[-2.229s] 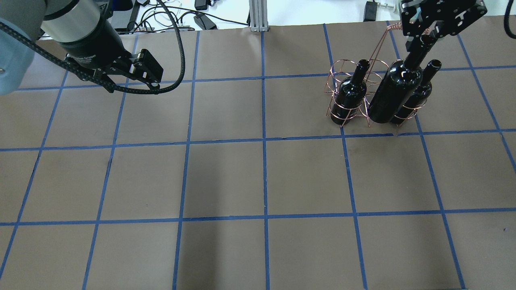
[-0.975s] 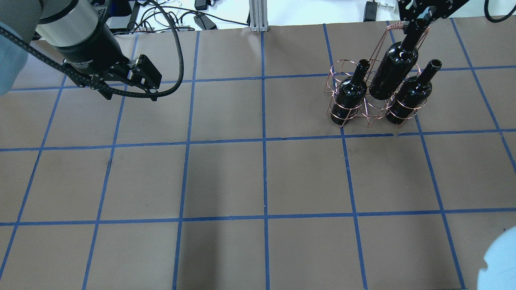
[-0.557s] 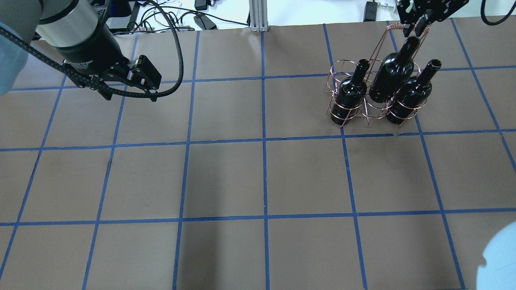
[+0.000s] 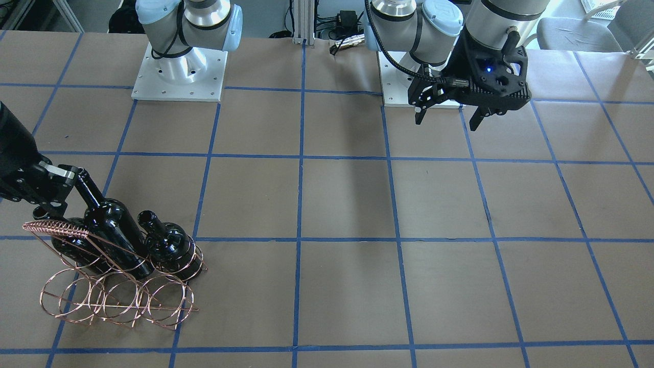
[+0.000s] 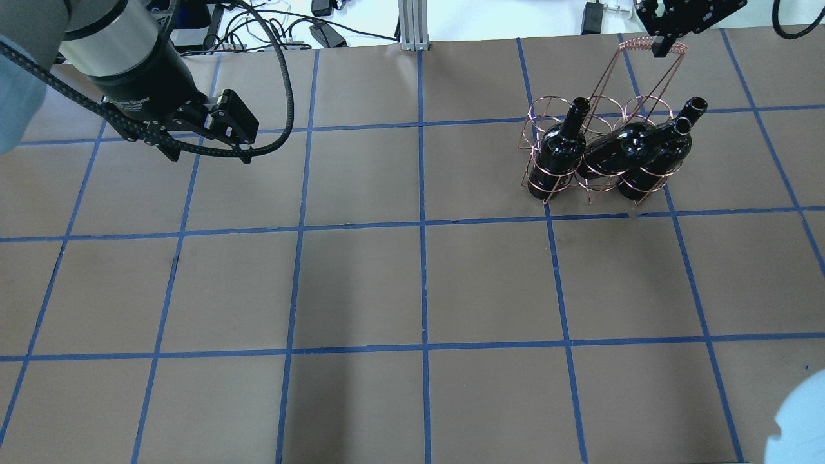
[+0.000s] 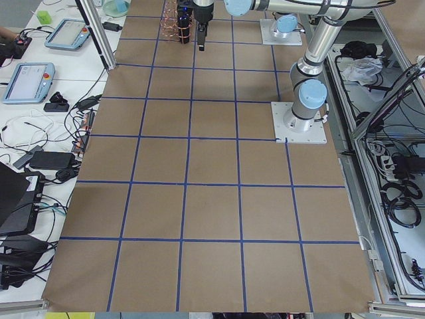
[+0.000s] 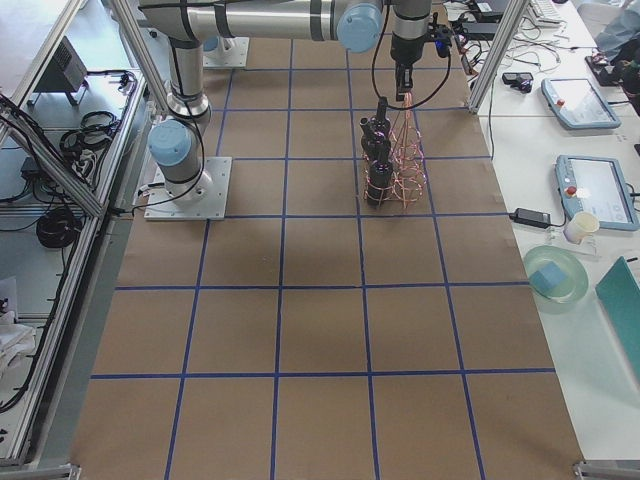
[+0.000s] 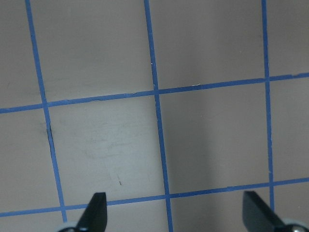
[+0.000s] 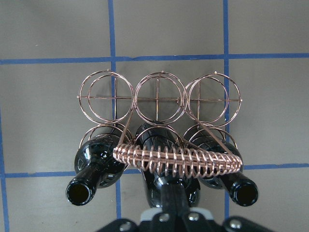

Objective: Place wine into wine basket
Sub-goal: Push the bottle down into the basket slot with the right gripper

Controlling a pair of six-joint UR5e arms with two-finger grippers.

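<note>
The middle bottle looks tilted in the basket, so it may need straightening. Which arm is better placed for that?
Right. The right pincer hangs over the basket, by the neck of the middle bottle; the left pincer sits open over bare table, far away.

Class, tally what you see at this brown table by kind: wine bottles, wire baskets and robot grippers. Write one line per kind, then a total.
Wine bottles: 3
Wire basket: 1
Robot grippers: 2
Total: 6
</note>
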